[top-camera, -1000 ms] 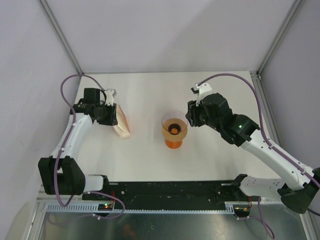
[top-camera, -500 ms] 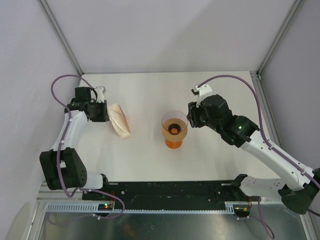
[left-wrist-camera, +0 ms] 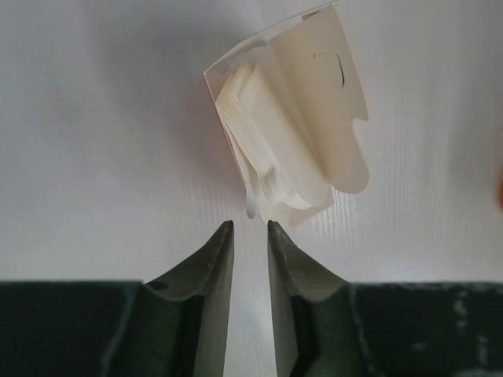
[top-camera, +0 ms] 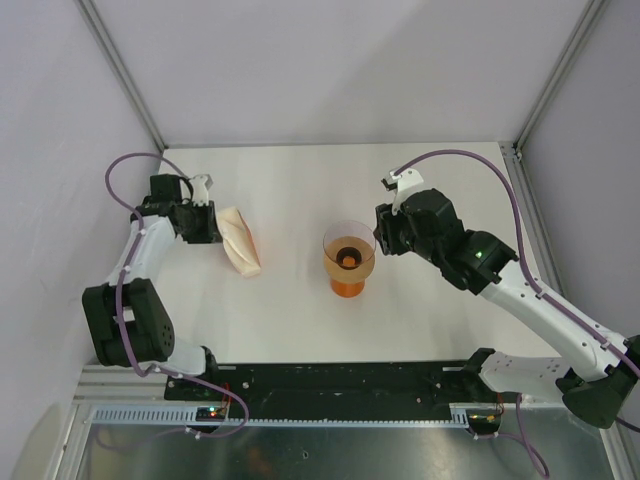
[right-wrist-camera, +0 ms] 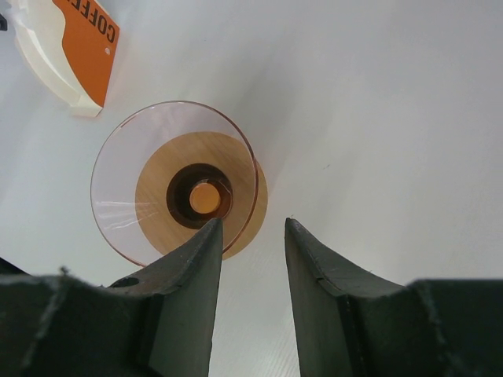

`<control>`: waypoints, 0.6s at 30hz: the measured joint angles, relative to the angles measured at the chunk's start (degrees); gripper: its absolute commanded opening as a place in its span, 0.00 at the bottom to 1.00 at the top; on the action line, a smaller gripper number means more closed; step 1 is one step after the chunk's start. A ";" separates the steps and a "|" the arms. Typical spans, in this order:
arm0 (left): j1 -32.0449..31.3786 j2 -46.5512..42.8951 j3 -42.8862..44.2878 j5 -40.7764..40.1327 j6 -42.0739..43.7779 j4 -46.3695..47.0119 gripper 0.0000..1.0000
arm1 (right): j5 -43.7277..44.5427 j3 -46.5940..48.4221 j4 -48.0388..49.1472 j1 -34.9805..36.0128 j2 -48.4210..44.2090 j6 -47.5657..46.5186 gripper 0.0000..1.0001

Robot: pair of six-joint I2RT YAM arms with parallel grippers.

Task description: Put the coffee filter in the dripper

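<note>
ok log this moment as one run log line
left gripper open, tips just short of filter stack | right gripper open beside dripper | dripper has no filter

White table (top-camera: 300, 190), seen from above. Left of centre stood a wedge-shaped pack of folded cream paper filters (top-camera: 240, 243), upright in its open carton and tapering toward the lower right of the frame. The right wrist view showed an orange printed face on its carton. Just right of centre stood the translucent pinkish dripper (top-camera: 349, 243), upright with its wide rim upward, on an orange base (top-camera: 348, 288) that rested on the table. Pack and dripper were well apart.
</note>
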 measured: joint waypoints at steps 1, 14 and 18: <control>0.02 0.37 0.02 0.33 0.00 0.07 0.24 | 0.02 0.00 -0.02 0.00 0.00 0.00 0.42; 0.02 2.32 1.20 2.38 -0.09 0.52 0.10 | 0.02 -0.02 -0.02 0.00 0.09 -0.11 0.43; 0.02 2.34 1.29 2.36 -0.09 0.68 0.09 | 0.00 -0.02 -0.02 0.00 0.61 -0.11 0.43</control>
